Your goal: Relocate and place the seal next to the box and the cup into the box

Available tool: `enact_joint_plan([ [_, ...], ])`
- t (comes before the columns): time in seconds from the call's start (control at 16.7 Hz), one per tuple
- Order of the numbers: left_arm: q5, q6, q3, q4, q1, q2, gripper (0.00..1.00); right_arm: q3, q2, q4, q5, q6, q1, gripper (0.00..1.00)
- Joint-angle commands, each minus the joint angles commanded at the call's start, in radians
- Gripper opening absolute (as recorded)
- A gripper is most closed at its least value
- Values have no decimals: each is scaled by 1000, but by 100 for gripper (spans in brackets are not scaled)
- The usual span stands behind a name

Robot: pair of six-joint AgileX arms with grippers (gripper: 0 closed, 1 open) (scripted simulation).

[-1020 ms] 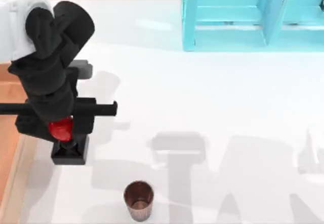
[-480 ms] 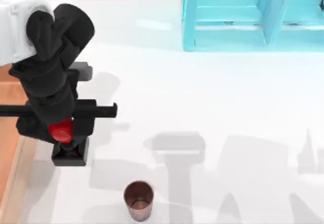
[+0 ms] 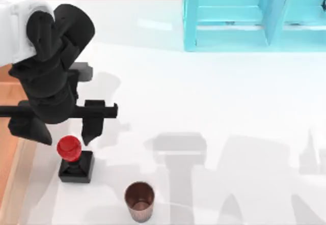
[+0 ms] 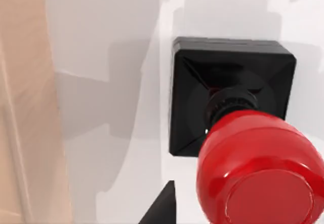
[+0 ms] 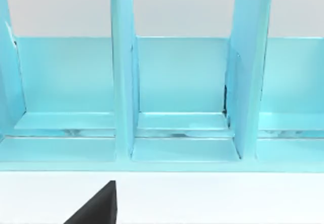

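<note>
Now released, the left gripper (image 3: 63,136) hangs with fingers spread just above the seal (image 3: 74,159), which stands upright on the white table (image 3: 214,108) just beside the box (image 3: 9,148) at the left edge. Nearby, toward the front, sits the cup (image 3: 139,200).

one seal (image 3: 74,159), one cup (image 3: 139,200), one wooden box (image 3: 11,153), one cyan shelf unit (image 3: 254,16).
</note>
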Motion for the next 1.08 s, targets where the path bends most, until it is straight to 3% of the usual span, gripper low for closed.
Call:
enact_joint_plan([
  [0.12, 0, 0, 0, 0, 0, 0, 100, 0, 0, 0, 0, 0, 0, 100],
  [0.72, 0, -1, 16, -15, -2, 0, 100, 0, 0, 0, 0, 0, 0, 100],
  [1.08, 4, -6, 245, -235, -5, -11, 100, 0, 0, 0, 0, 0, 0, 100],
])
